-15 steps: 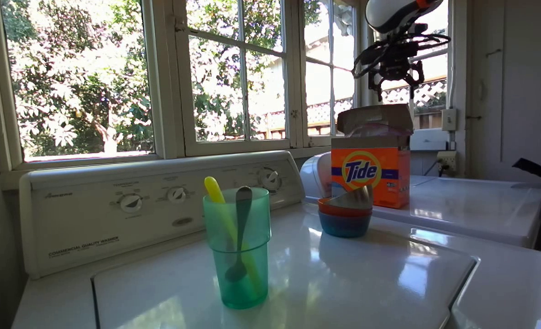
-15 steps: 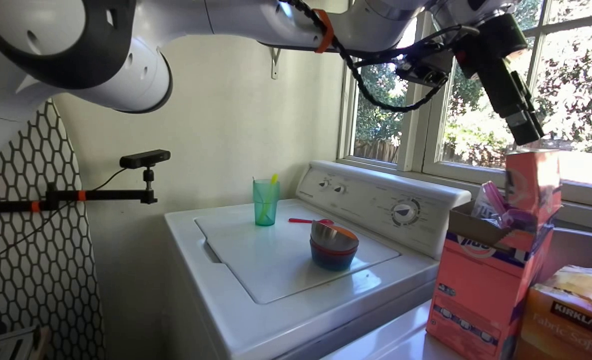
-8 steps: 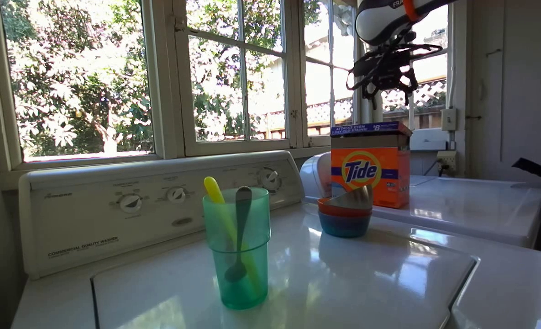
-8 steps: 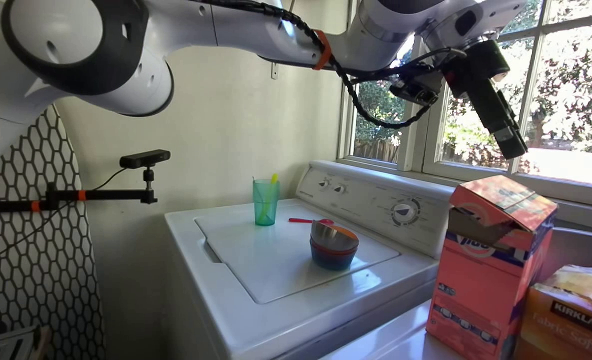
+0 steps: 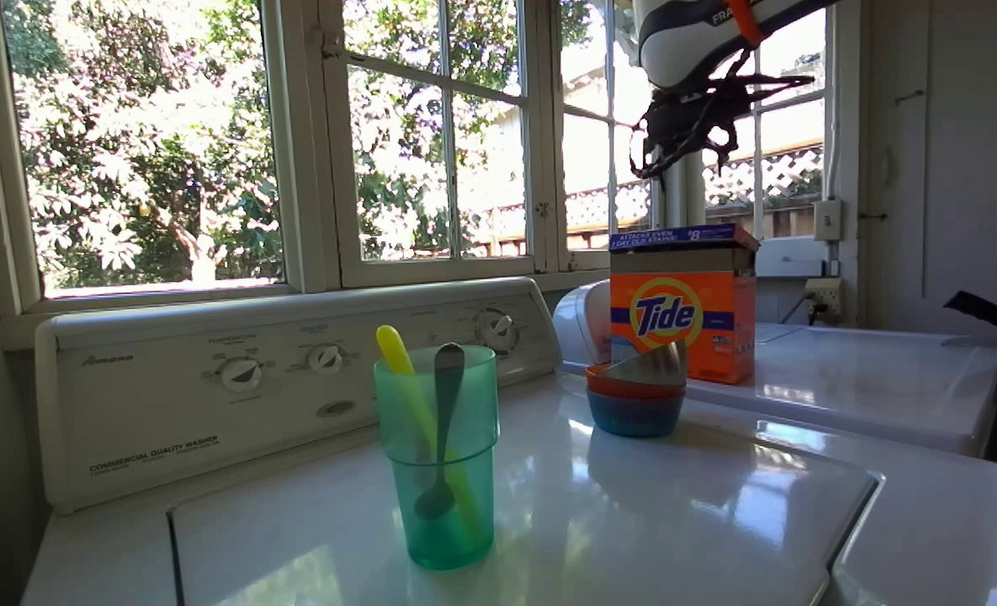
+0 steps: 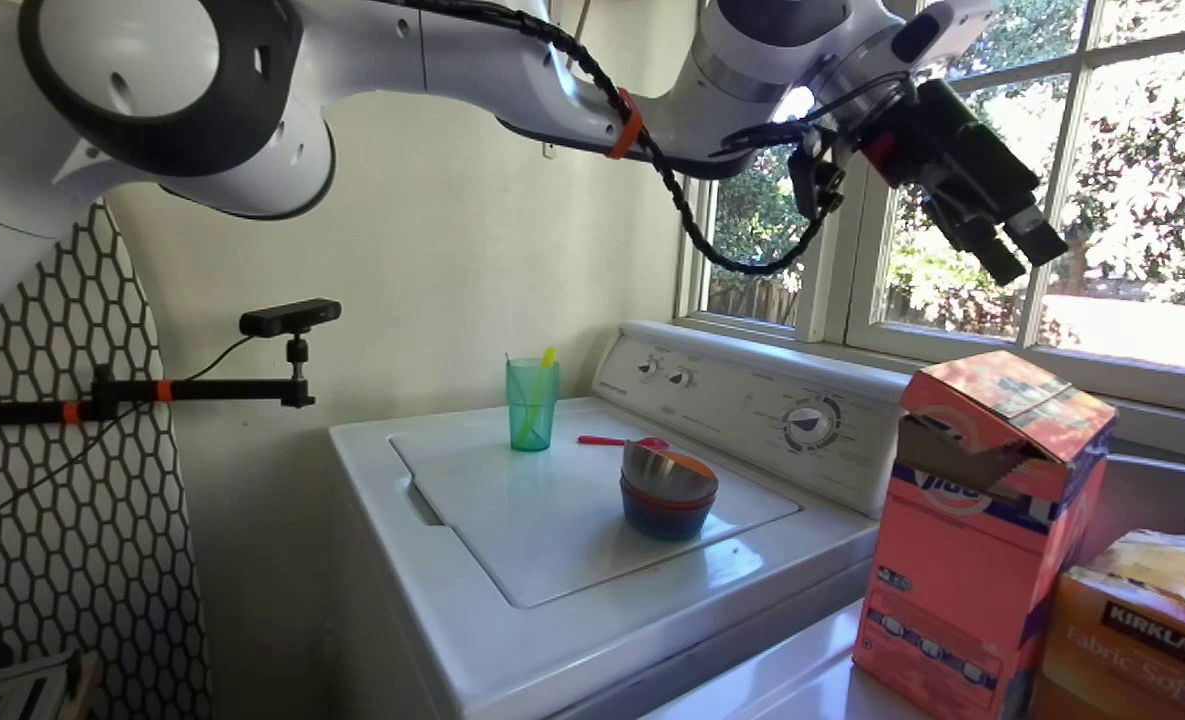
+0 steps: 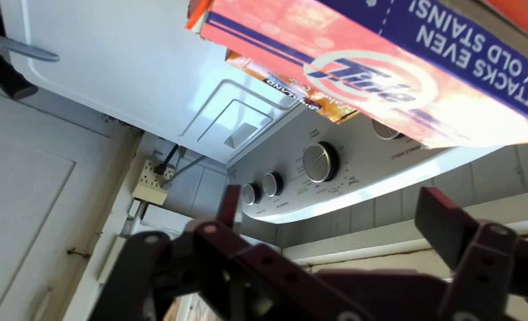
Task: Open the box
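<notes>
Jaws spread wide, empty, above box [image 5: 683, 310] marked "Tide" (lid [image 7: 375, 76]: "ATTACKS EVEN"); "KIRKLAND" carton [image 6: 1137, 640] beside it; panel [image 5: 279, 412]: "COMMERCIAL QUALITY WASHER".

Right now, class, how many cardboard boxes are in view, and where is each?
2. The Tide box stands on the dryer; the Kirkland box is beside it, cut off at the lower right of an exterior view. Any behind them would be hidden.

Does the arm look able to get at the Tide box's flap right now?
Probably yes: the open end effector hangs above the flap of the Tide box, with nothing visible between them.
</notes>
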Action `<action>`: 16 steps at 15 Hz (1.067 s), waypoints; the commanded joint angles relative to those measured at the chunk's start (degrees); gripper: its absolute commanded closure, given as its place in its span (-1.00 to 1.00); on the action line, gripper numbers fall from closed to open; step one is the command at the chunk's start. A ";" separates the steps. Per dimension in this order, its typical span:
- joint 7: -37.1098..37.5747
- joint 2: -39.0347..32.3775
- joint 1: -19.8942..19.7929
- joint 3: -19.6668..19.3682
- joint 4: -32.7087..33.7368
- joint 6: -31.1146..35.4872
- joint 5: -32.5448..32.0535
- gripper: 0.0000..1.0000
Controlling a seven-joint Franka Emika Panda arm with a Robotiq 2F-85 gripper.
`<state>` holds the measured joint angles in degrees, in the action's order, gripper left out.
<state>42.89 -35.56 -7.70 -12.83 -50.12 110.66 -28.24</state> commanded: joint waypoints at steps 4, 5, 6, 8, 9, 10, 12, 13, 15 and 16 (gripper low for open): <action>-9.91 4.26 5.49 -0.40 -11.35 2.36 -9.89 -1.00; -11.07 4.40 6.30 -0.41 -12.56 2.49 -11.54 -1.00; -12.72 4.53 6.81 -0.25 -13.52 2.32 -12.73 -1.00; -15.86 4.12 7.81 -0.17 -14.91 2.06 -15.17 -1.00; -17.56 4.03 8.21 -0.28 -15.62 2.00 -16.48 -1.00; -19.42 3.88 8.46 -0.23 -16.23 2.16 -17.56 -1.00; -22.94 3.21 8.69 -0.45 -16.47 1.92 -19.84 -1.00; -25.19 2.78 8.48 -0.31 -16.38 1.65 -20.39 -1.00; -27.80 2.19 8.64 -0.48 -16.50 1.15 -21.85 -1.00; -28.87 1.94 8.29 0.04 -16.29 0.75 -22.70 -1.00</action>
<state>17.57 -34.00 0.59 -12.96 -64.66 111.19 -48.17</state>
